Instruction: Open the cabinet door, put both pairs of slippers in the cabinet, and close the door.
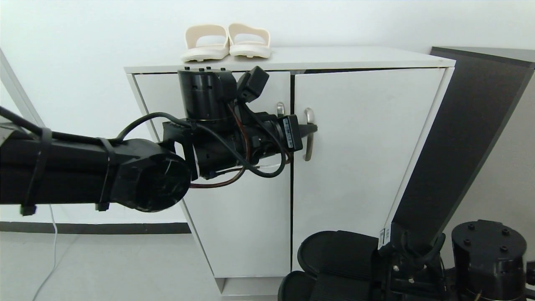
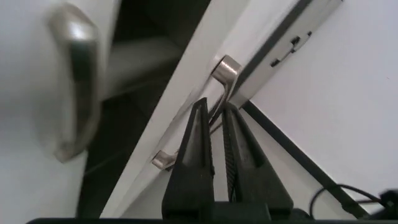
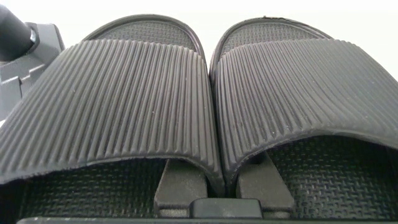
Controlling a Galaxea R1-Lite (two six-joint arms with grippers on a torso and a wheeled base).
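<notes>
Up top: beige slippers [image 1: 226,42], a pair side by side on the cabinet [image 1: 359,58], toward its left end.
Cabinet: white, set against a white wall, two doors meeting at a middle seam.
Right door [image 1: 359,159]: seemingly a little ajar; dark slit along its upper edge in the head view, dark gap next to the seam in the left wrist view.
Left door [image 1: 234,217]: shut by the look of it.
Handle [image 2: 225,71]: bowed metal bar, upright on the right door, close to the seam.
Left claw [image 1: 312,130]: in front of the left door's upper half, tip at the seam, nipped onto the handle; fingers [image 2: 199,149] nearly together, only the bar between them.
Black slippers [image 3: 143,99]: ribbed straps, pair pressed side by side, low on the right, before the foot of the right door.
Right claw [image 3: 219,186]: closed on the black slippers, one finger tucked under each strap, the two inner walls squeezed between.
Panel [image 1: 464,138]: dark, tall, just right of the cabinet.
</notes>
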